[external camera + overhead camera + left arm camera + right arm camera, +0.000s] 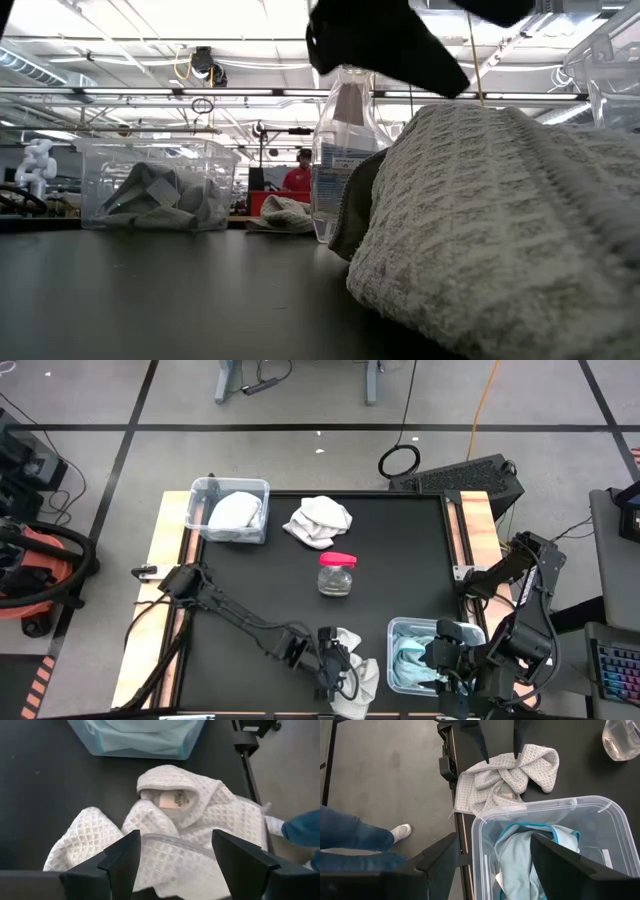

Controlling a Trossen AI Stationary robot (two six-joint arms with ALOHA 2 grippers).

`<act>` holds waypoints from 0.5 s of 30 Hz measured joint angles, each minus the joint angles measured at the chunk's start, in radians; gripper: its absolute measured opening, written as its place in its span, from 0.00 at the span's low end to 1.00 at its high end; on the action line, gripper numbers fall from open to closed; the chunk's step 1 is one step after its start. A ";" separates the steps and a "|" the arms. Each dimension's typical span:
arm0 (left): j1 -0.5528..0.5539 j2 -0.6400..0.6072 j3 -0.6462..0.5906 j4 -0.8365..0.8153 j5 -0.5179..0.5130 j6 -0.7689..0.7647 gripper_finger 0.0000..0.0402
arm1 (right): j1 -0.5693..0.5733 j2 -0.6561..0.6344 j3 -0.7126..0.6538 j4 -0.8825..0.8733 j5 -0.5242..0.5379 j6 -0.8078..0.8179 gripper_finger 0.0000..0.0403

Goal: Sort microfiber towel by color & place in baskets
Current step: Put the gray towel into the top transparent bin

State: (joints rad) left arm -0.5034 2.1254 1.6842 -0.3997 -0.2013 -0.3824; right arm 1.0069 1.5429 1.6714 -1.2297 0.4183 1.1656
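A crumpled white waffle towel [358, 678] lies at the table's near edge; its tag [172, 800] faces up. My left gripper [175, 855] hangs open right over it, one finger on either side of its middle fold, as the right wrist view shows from farther off [501, 742]. My right gripper [495, 865] is open above the near-right basket [400, 628], which holds a light blue towel [520, 855]. The far-left basket [200, 488] holds a white towel [235, 512]. Another white towel [320, 520] lies bunched on the table beside it. My left gripper points down at the white towel's middle [170, 840] with its fingers [120, 860] spread on either side of a fold. Whether the fingertips touch the cloth, I cannot tell.
A clear jar with a pink-red lid [337, 573] stands mid-table between the towels. Wooden side rails [480, 520] border the black table. A person's leg and white shoe [397, 832] stand by the near edge. A person in red [297, 178] is far behind.
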 joint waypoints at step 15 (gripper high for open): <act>0.011 0.082 -0.083 0.162 0.069 -0.013 0.84 | 0.000 0.000 0.000 -0.002 0.008 -0.007 0.59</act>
State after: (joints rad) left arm -0.4923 2.2077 1.6012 -0.2374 -0.1320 -0.3951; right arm 1.0065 1.5429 1.6718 -1.2312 0.4261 1.1586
